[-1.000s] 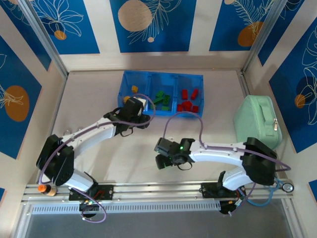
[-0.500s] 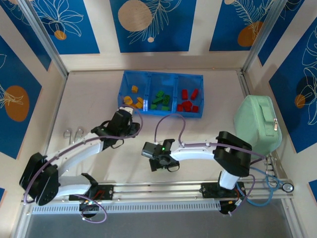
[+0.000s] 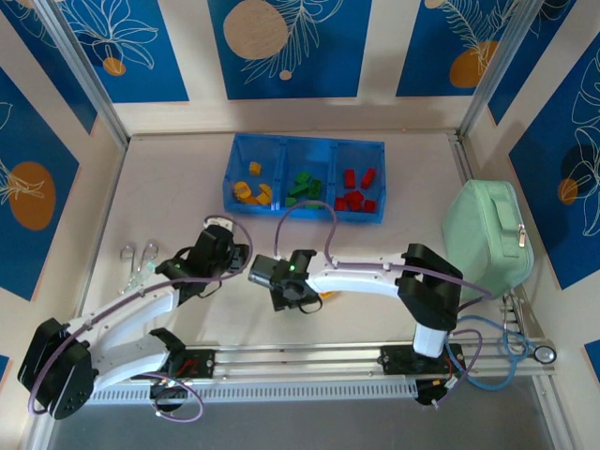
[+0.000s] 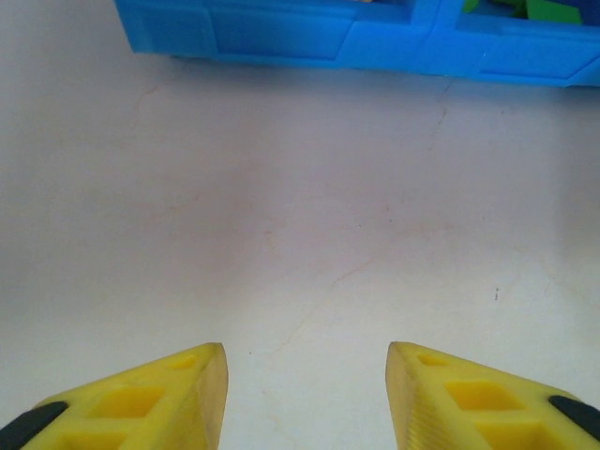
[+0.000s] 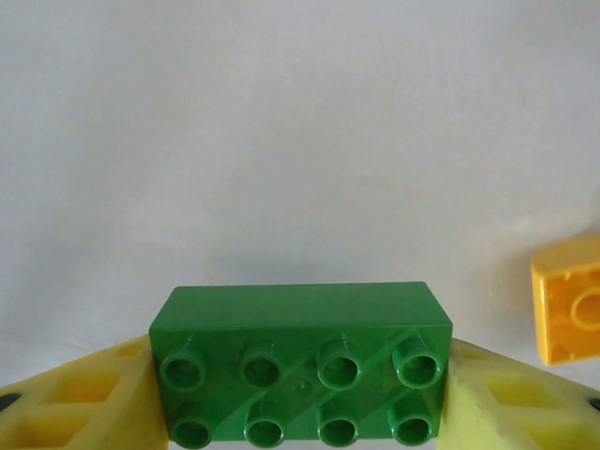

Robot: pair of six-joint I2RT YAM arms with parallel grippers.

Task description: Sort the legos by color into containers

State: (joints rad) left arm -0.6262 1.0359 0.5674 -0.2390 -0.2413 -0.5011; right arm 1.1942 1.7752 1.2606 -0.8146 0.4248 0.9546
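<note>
Translucent blue rectangular plastic bin: uniform bright blue, dividers too. Inside: small yellow-orange plastic bricks, small green plastic bricks, small red plastic bricks, one colour per compartment.
Green eight-stud plastic brick: solid mid-green, faint darker diagonal bands.
Yellow plastic brick: plain yellow.
Left gripper fingers: yellow, black at base.
Right gripper fingers: yellow.
Soft zippered pouch: mint green.
Tabletop: off-white, faint hairline marks.
Wall panels: deep blue, white line-drawn leaves, tan and orange discs, cream strips between.

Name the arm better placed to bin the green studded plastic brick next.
Right. The right gripper presses both ends of the green studded plastic brick, while the left gripper hangs open over bare white table, holding nothing.
</note>
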